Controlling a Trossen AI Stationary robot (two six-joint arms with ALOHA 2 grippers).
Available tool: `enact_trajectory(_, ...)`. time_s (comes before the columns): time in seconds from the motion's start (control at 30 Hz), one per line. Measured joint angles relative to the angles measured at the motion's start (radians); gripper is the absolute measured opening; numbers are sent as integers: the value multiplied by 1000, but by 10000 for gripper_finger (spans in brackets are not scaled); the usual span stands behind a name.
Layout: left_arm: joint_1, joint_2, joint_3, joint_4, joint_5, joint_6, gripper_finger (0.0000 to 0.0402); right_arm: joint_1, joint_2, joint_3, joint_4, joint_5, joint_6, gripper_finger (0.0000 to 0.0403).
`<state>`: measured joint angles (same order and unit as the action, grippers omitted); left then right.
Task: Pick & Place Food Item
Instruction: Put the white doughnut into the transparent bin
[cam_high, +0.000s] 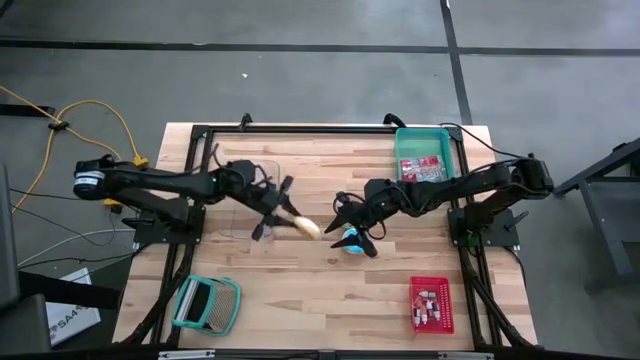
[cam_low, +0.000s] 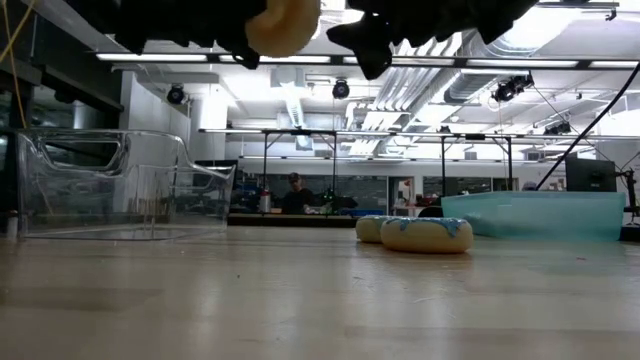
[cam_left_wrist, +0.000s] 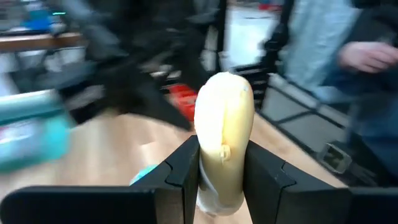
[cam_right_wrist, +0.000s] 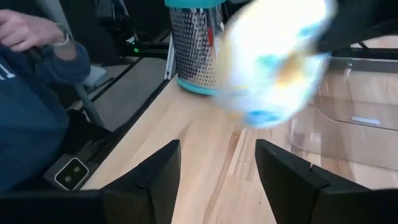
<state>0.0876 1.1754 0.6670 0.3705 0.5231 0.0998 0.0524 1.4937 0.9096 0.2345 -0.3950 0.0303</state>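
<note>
Taking the clear plastic bin (cam_high: 238, 200) at the table's left as landmark. Just right of that bin, raised well off the table: left gripper (cam_high: 283, 212), fingers (cam_left_wrist: 186, 171) pinching a round frosted doughnut that sticks out beyond the tips. So pick-up done for this piece; placing not yet done, and no telling from the task line alone which container is meant, though the bin sits nearest.

Farther right of the bin, near the table's middle: right gripper (cam_high: 352, 224), jaws partly open with nothing between them, hovering over a round blue-and-white frosted doughnut (cam_high: 351, 239). In the low view, that doughnut (cam_low: 427, 234) flat on the wood, with what looks like a second round piece close behind it. Not yet picked.

Far right of the bin: teal plastic tray (cam_high: 402, 137) and small red basket (cam_high: 431, 281), each already holding packets.

Judged roughly halfway for the held doughnut, the other one untouched.
</note>
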Motion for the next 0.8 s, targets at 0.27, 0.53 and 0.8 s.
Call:
enact_trajectory(0.27,16,-225,0,-340,-315,-46,96,0,0,0,-29,0,29,196)
enact_trajectory(0.53,-37,-447,0,-619,-592,-135,96,1,0,0,-30,0,28,196)
enact_trajectory(0.8,-85,-485,0,-836,-833,-237,96,1,0,0,-30,0,27,196)
